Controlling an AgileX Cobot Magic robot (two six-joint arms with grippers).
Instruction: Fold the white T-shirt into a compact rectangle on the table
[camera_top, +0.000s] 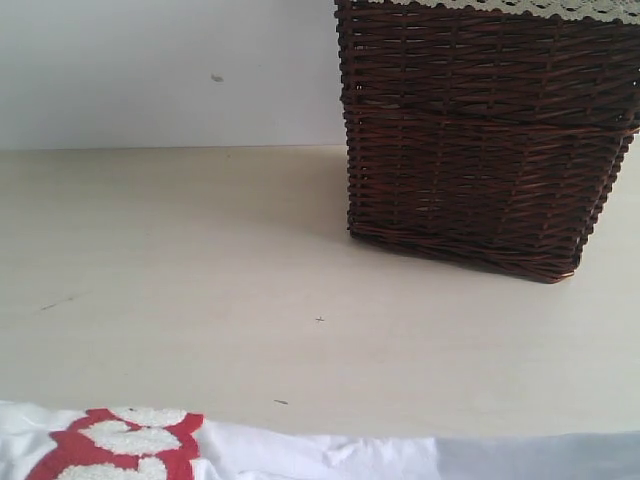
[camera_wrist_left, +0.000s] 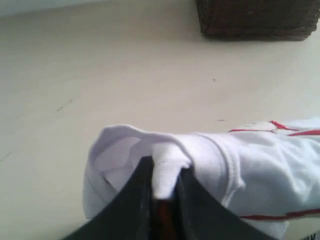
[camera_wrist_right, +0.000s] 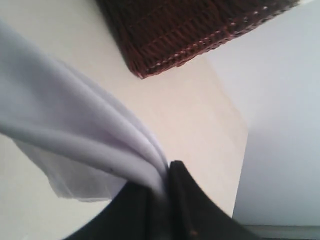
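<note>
The white T-shirt (camera_top: 300, 455) shows only as a strip along the near edge of the exterior view, with its fuzzy white lettering on red at the lower left. Neither gripper appears in that view. In the left wrist view my left gripper (camera_wrist_left: 165, 172) is shut on a pinched fold of the white T-shirt (camera_wrist_left: 260, 170) beside a sleeve opening, with the beige table (camera_wrist_left: 125, 65) beyond. In the right wrist view my right gripper (camera_wrist_right: 167, 172) is shut on a gathered edge of the white T-shirt (camera_wrist_right: 65, 115), which drapes away from the jaws above the table (camera_wrist_right: 200, 120).
A dark wicker basket (camera_top: 480, 140) with a lace-edged liner stands at the back right of the table (camera_top: 180, 260); the basket (camera_wrist_left: 257, 20) and the basket (camera_wrist_right: 185, 30) also show in both wrist views. A pale wall (camera_top: 160, 70) rises behind the table.
</note>
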